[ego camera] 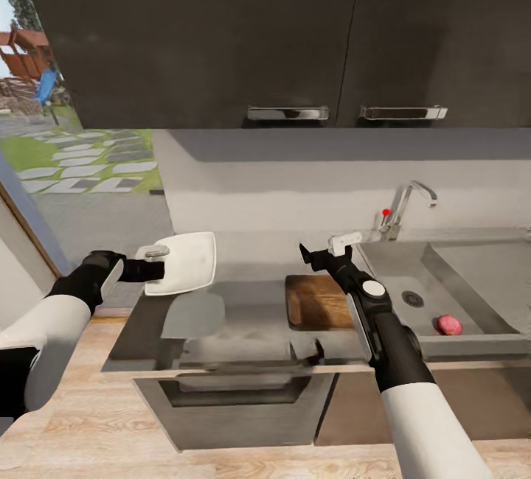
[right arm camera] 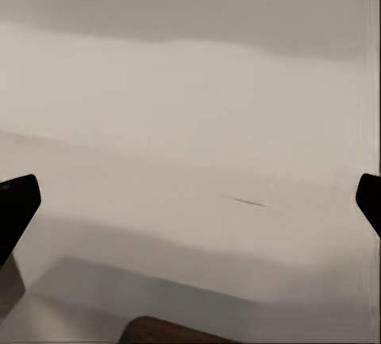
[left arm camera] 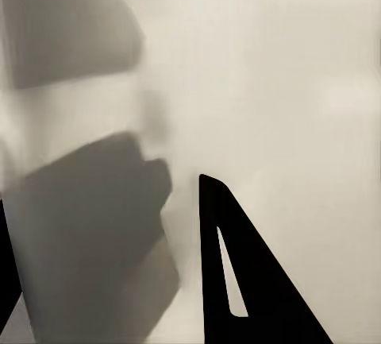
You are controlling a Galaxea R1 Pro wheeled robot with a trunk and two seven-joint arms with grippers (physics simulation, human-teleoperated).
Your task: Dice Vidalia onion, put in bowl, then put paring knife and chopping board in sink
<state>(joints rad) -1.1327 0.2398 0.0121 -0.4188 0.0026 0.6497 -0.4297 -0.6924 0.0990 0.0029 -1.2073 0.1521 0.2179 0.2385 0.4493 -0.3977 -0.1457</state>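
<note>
A: Starting at the left, the left gripper [ego camera: 151, 267] is clamped on the near rim of the bowl [ego camera: 186, 262], holding it lifted above the table [ego camera: 251, 317]; its reflection shows on the glossy grey top below.

B: How will the bowl handle?

A: White, shallow, squarish with rounded corners. I'd judge it stiff, light and smooth, so it could slip in a rim pinch, and it may chip if set down hard. The rim is the only sensible hold.

B: And the middle?

A: The chopping board [ego camera: 316, 301] lies flat on the table just left of the sink [ego camera: 472, 273]. Dark brown wood with visible grain. Probably rigid and heavier than the bowl; best taken by an edge. I can't make out its slot handle.

B: The right gripper?

A: The right gripper [ego camera: 328, 249] hangs over the board's far edge with its fingers spread apart, holding nothing.

B: The onion?

A: The onion [ego camera: 448, 325] sits in the steel basin, right of the drain [ego camera: 413, 299]. Small, round, reddish-pink. Likely firm but smooth and prone to roll, so grip it across its widest part.

B: The knife?

A: I can't pick it out with confidence.
</note>
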